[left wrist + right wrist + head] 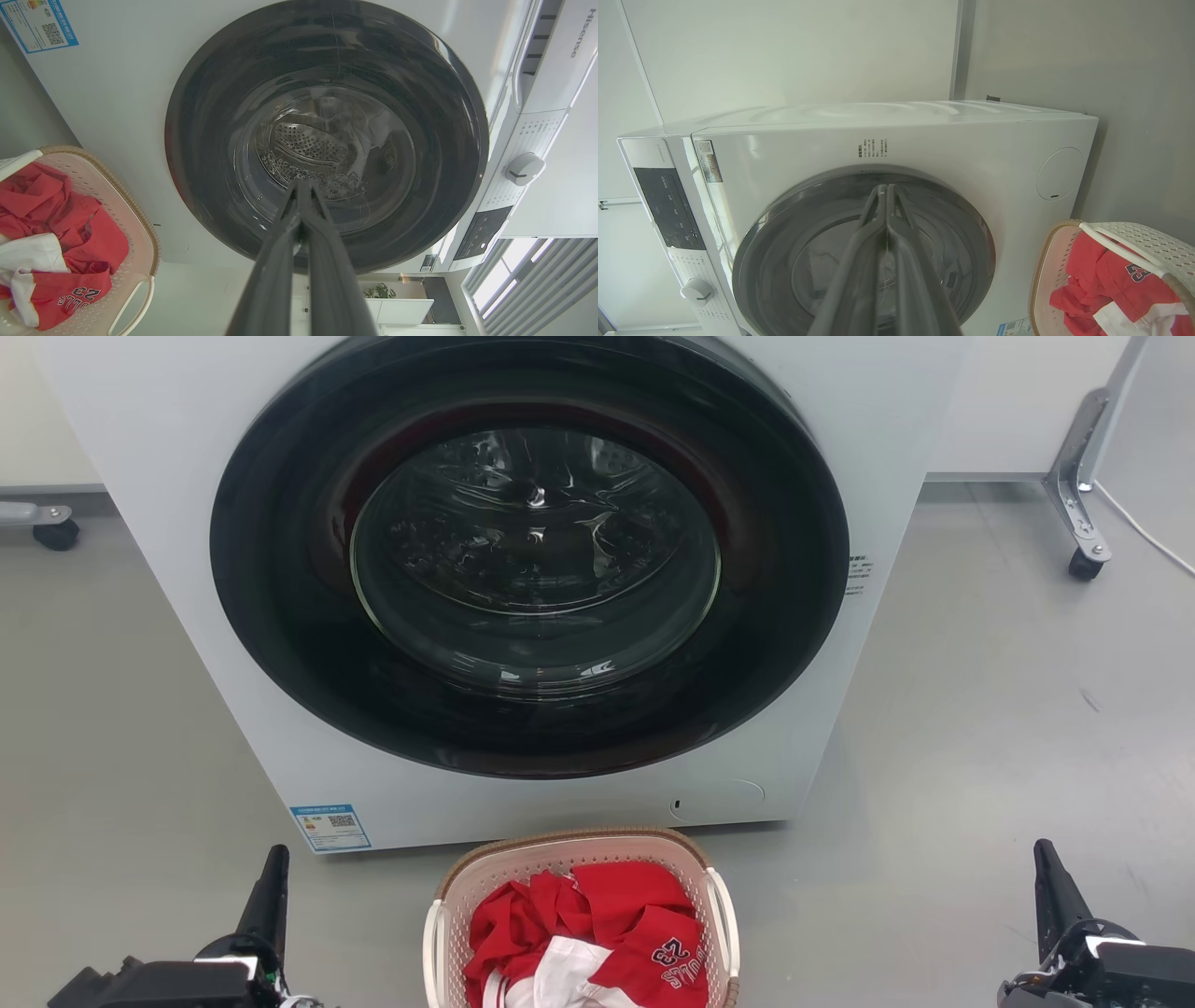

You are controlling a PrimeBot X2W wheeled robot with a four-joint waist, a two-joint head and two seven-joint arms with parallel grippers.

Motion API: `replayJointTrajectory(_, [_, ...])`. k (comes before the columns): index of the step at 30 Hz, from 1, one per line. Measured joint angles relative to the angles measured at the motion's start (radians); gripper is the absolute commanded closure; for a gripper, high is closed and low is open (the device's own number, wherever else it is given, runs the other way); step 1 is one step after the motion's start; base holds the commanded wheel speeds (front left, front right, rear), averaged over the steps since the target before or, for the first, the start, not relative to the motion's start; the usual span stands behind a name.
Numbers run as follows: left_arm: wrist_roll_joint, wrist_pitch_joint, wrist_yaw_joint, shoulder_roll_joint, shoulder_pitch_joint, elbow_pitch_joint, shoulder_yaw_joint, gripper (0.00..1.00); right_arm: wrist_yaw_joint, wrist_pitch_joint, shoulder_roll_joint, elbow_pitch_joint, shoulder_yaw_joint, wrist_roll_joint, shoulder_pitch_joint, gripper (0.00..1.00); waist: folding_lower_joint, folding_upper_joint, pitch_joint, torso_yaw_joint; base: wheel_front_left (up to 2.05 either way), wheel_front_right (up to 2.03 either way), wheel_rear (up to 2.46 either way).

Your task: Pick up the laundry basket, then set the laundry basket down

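Observation:
The laundry basket (485, 873) stands on the grey floor just in front of the washing machine, at the bottom middle of the head view. It is cream-white and perforated, has a brown rim and white side handles, and holds red and white clothes (607, 924). My left gripper (274, 868) is low at the left, well apart from the basket, fingers shut and empty. My right gripper (1046, 863) is low at the right, also apart and shut. The basket (140, 242) sits at the left edge of the left wrist view past the left gripper (301, 184), and the basket (1045, 261) lies at the right of the right wrist view beside the right gripper (885, 189).
A white front-loading washing machine (187, 476) with a closed dark round door (532, 560) stands right behind the basket. Wheeled metal legs (1083, 537) are at the back right and a caster (56, 532) at the back left. Grey floor lies on both sides of the basket.

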Motion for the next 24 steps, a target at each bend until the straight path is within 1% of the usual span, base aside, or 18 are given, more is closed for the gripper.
replayJointTrajectory(24, [0.0,0.0,0.0,0.0,0.0,0.0,0.0,1.0,0.0,0.0,0.0,-0.001,0.0,0.0,0.0,1.0,0.0,0.0,0.0,0.0,0.0,0.0,0.0])
